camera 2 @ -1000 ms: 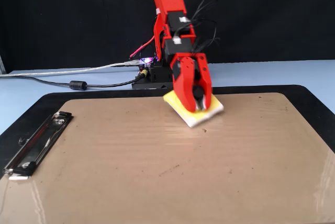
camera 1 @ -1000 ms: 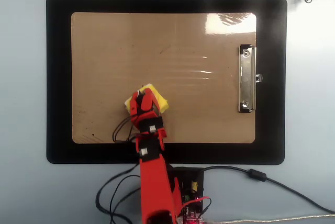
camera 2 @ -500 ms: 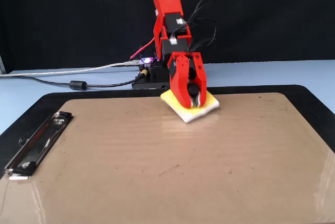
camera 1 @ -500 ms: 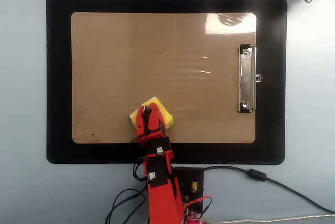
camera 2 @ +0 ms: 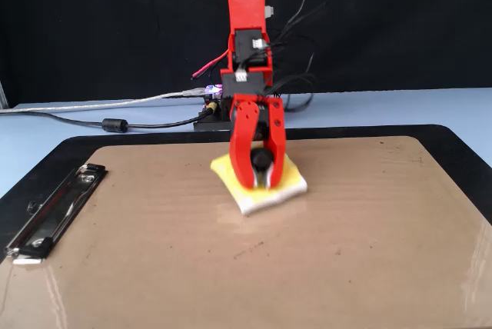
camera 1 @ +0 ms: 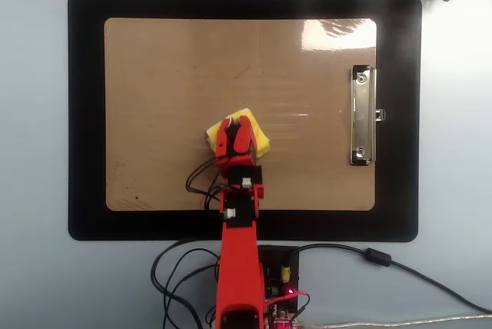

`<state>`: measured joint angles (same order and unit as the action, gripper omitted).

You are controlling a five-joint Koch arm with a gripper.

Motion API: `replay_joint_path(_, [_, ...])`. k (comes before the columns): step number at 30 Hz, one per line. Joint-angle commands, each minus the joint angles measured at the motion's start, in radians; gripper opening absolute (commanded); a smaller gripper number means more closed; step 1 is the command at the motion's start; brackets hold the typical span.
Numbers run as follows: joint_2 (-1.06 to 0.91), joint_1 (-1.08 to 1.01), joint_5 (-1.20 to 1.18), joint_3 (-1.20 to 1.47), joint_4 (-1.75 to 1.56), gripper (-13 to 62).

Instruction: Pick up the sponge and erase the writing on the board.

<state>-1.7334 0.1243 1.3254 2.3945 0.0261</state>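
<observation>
Red plastic, my claw [camera 2: 260, 183] is clenched on the round black knob [camera 2: 262, 161] atop the small yellow sponge block [camera 2: 290, 177], pressing its white underside flat on the glossy tan-brown clipboard [camera 2: 346, 252]. In the overhead view the sponge [camera 1: 257, 141] sits near the board's middle, somewhat toward its near long edge, well apart from the silver metal clip [camera 1: 363, 115]. A larger black mat [camera 1: 84, 114] lies under the board.

The yellow, white-bottomed sponge [camera 2: 259, 184] lies flat on the tan clipboard [camera 2: 323, 252], its black knob [camera 2: 262, 161] pinched between the claw's [camera 2: 260, 179] fingers.
</observation>
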Motion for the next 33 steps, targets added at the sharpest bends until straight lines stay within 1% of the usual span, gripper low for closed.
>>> replay_joint_path(1, [-0.054,0.014,-0.008,-0.021,0.017,-7.2])
replay_joint_path(4, [0.212,0.002,-0.006,-0.219,-0.034,-7.2])
replay_joint_path(5, [0.342,-0.002,-0.006,-0.347,-0.075,-7.2])
replay_joint_path(7, [0.534,0.002,-0.005,-0.528,-0.123,-7.2])
replay_joint_path(9, [0.710,0.002,0.000,-0.718,-0.124,-7.2])
replay_joint_path(10, [0.749,0.003,0.000,-0.776,-0.123,-7.2])
replay_joint_path(11, [0.758,0.000,0.000,-0.796,-0.115,-7.2])
replay_joint_path(13, [0.680,-0.006,-0.006,-0.706,-0.078,-7.2])
replay_joint_path(15, [0.505,-0.018,-0.008,-0.532,-0.049,-7.2])
replay_joint_path(16, [0.379,-0.032,-0.008,-0.405,-0.044,-7.2])
replay_joint_path(19, [0.175,-0.089,-0.051,-0.199,-0.049,-7.2])
replay_joint_path(20, [0.183,-0.107,-0.071,-0.196,-0.057,-7.2])
replay_joint_path(22, [0.270,-0.135,-0.104,-0.270,-0.074,-7.2])
replay_joint_path(26, [0.611,-0.156,-0.110,-0.643,-0.114,-7.2])
replay_joint_path(28, [0.704,-0.158,-0.110,-0.762,-0.107,-7.2])
replay_joint_path(30, [0.686,-0.153,-0.104,-0.744,-0.091,-7.2])
replay_joint_path(33, [0.495,-0.117,-0.078,-0.552,-0.048,-7.2])
